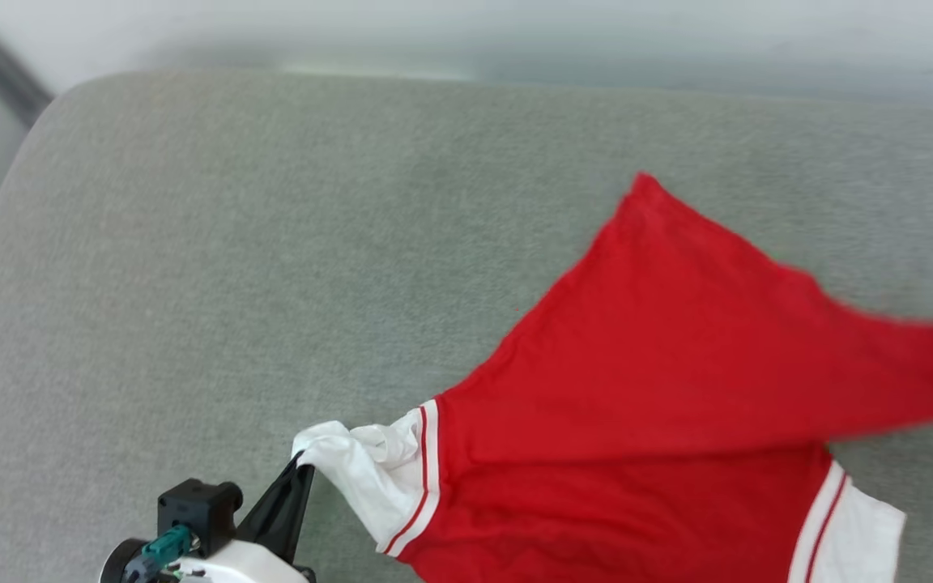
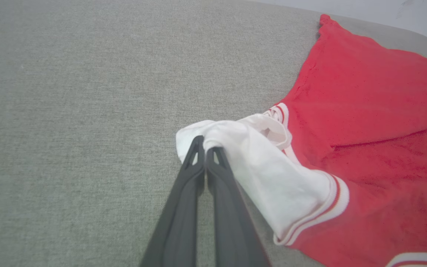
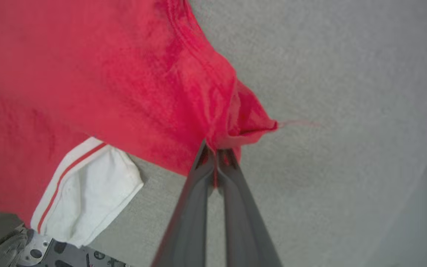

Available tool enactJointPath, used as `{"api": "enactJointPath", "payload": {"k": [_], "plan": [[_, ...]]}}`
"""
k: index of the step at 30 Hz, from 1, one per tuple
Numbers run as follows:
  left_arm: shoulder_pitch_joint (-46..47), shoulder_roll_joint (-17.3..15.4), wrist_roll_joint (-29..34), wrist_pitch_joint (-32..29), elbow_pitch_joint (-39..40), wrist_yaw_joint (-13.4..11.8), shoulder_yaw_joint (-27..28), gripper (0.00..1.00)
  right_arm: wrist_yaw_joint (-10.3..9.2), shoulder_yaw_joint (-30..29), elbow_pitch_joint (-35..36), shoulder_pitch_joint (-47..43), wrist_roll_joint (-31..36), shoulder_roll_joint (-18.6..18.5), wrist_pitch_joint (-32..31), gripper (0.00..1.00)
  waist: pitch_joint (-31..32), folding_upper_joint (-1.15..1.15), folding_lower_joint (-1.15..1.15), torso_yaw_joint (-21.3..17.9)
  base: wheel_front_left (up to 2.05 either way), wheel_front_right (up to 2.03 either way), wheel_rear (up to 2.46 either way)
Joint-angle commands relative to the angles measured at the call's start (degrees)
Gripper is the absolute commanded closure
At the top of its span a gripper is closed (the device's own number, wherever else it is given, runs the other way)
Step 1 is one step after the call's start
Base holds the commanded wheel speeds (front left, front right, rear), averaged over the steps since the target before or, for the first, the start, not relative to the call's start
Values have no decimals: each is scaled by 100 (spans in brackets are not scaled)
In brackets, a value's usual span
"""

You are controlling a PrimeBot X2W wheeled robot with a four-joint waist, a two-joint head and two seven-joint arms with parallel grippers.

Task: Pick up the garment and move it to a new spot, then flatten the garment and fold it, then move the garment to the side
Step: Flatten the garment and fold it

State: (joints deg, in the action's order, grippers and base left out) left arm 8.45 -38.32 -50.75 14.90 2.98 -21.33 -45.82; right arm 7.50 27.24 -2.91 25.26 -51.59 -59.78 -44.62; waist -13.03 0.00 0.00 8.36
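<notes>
Left end effector clamps the garment by its sleeve, right end effector by a red corner.

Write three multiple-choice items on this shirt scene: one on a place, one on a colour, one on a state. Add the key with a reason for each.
1. Where does the left end effector grip the jersey T-shirt?
A. a white sleeve
B. the collar
C. a red hem corner

2. What colour is the thin stripe in the sleeve trim?
A. blue
B. red
C. black

3. In what state is the right end effector?
A. open above the cloth
B. shut on red cloth
C. shut on nothing

Key:
1 A: it pinches bunched white sleeve cloth.
2 B: a red line runs through the white band.
3 B: a red fold is clamped at its closed tips.
</notes>
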Motion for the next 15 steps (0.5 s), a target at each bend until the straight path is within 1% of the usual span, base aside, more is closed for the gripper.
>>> {"api": "enactJointPath", "payload": {"k": [1,2,3,6,8,11,15], "plan": [[-116,-29,-27,37,14,-28,47,100,-2,-82,75,-421,-87,-90,87,100,272,0,0,-270,0,0,0],[-158,-37,-31,37,22,-34,70,100,-2,-144,117,-676,-110,-129,144,100,306,0,0,-308,0,0,0],[-158,-37,-31,37,22,-34,70,100,-2,-144,117,-676,-110,-129,144,100,306,0,0,-308,0,0,0],[-271,-69,-19,38,33,-33,126,100,-2,-288,196,-1476,-220,-180,274,100,376,0,0,-393,0,0,0],[-326,-82,-11,39,43,-29,162,100,-3,-431,183,-1942,-288,-108,399,100,378,0,0,-434,0,0,0],[-361,-74,19,34,32,1,202,100,-2,-512,56,-2609,-362,148,541,100,363,0,0,-465,0,0,0],[-361,-35,44,35,-10,50,234,100,-2,-581,-218,-3089,-314,633,790,100,313,0,0,-469,0,0,0]]}}
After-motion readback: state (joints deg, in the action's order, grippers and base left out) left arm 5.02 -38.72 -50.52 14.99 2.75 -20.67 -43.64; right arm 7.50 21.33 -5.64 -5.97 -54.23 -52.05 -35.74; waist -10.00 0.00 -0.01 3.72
